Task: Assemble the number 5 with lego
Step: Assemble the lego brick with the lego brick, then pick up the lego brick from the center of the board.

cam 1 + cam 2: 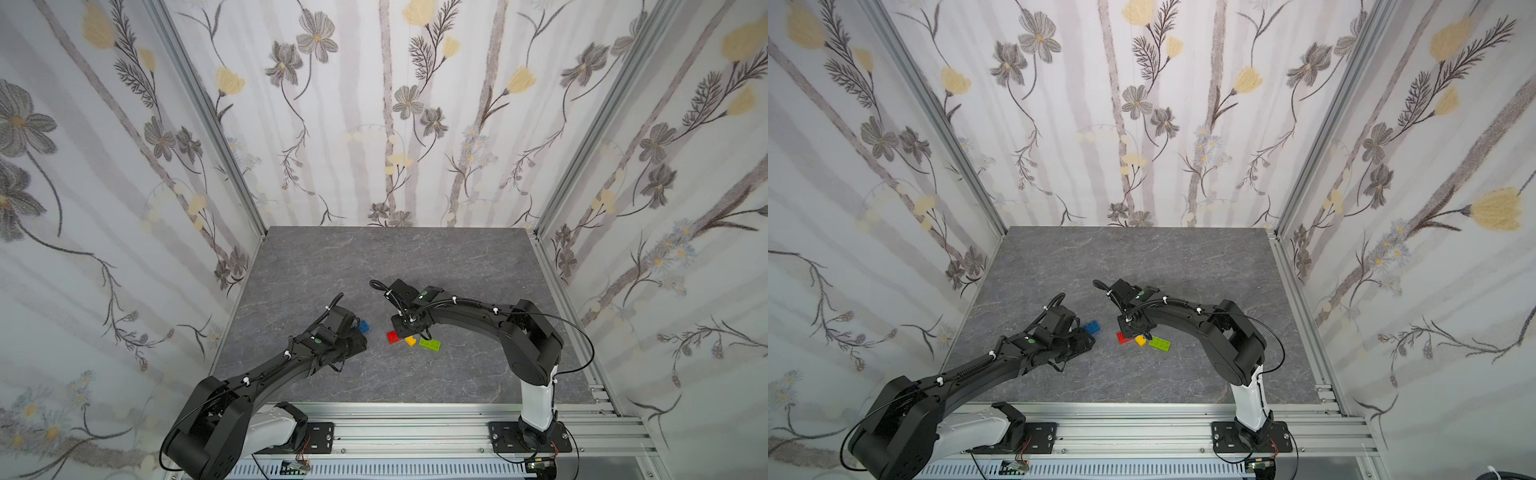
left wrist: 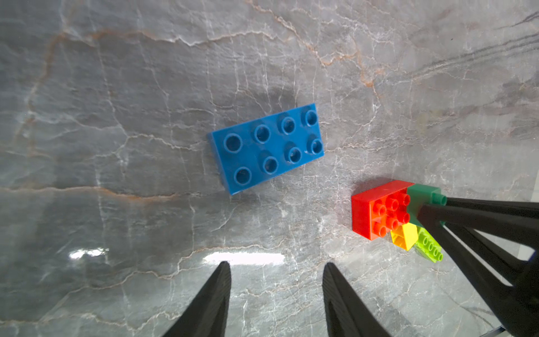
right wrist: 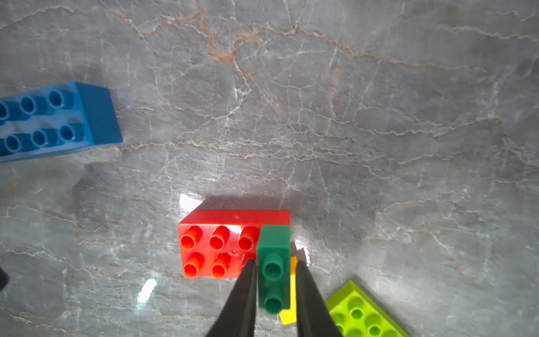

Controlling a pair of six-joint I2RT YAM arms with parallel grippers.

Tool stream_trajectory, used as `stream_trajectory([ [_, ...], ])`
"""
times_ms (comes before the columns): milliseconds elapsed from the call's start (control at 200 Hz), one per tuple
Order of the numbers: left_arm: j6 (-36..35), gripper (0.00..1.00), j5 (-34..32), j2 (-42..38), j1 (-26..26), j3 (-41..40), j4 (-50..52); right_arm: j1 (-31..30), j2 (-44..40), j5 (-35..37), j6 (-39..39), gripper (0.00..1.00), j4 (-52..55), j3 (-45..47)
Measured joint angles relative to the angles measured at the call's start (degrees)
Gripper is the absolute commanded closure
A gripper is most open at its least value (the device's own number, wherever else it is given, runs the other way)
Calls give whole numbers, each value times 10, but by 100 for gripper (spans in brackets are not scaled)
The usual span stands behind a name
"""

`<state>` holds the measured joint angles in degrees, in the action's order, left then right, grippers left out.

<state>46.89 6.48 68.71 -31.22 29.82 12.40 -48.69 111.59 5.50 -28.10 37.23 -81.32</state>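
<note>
Grey marble table (image 1: 415, 257) is taking up the floor of the cell, flowered walls (image 1: 374, 104) standing round it on three sides.

Left arm (image 1: 257, 374) is reaching from its near-left base forward and toward the middle, low over the table. Left gripper (image 2: 275, 277) is hanging just near of the blue brick (image 2: 267, 147), jaws standing moderately apart and holding nothing.

Right arm (image 1: 478, 320) is rising from its near-right base, bending over and stretching leftward, wrist pointing down at the brick cluster. Right gripper (image 3: 274, 277) is sitting with its fingers (image 3: 245, 291) either side of the dark green brick (image 3: 274, 262), narrow; cannot tell whether they are still pinching it or a hair off.

Blue brick is lying flat, studs up, alone left of the cluster (image 1: 364, 326), long axis running left-near to right-far in both top views.

Red brick (image 1: 392, 336) is lying flat, studs up, at the left end of the cluster, long axis roughly left-right. Lime-green brick (image 1: 430, 345) is lying flat at the right end, long axis roughly left-right, slightly slanted.

Dark green brick is sitting on the right end of the red brick, flush with its edges, studs up, long axis crossing the red one's.

Yellow brick (image 1: 411, 341) is lying between red and lime-green, close to the red; partly hidden under the dark green one in the right wrist view (image 3: 288, 318).
</note>
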Motion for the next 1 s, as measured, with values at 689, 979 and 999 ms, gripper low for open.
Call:
stream_trajectory([
  [689,-30,46,2,4,9,43,49,16,-70,-13,16,65,17,26],
  [979,-47,45,21,31,3,52,53,26,-106,-30,36,62,16,64],
  [999,-47,45,21,32,3,52,53,26,-107,-32,37,62,16,66],
])
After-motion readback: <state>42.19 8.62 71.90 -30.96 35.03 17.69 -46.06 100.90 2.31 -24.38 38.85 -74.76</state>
